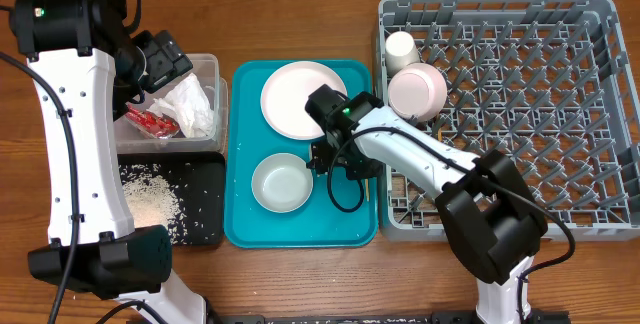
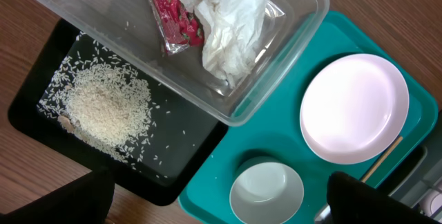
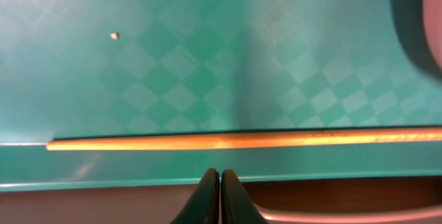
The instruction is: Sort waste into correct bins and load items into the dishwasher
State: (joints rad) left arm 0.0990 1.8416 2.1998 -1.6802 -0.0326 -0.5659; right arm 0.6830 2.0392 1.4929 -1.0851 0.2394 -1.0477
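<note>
Wooden table (image 1: 300, 14) from above: my right gripper (image 1: 335, 159) sits low over the right edge of the teal tray (image 1: 250, 226). Left wrist: my left gripper (image 2: 219, 202) hangs wide open, empty, and a chopstick (image 2: 384, 157) slants beside the plate (image 2: 353, 106). Right wrist: it lies flat along the tray's edge, long axis left to right, just beyond my fingertips, pressed together on nothing; thin, light, stiff, likely to roll, so I'd pinch mid-length.

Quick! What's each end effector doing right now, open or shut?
Left end effector: open, holding nothing.
Right end effector: closed and empty; a chopstick lies just ahead of its tips.
</note>
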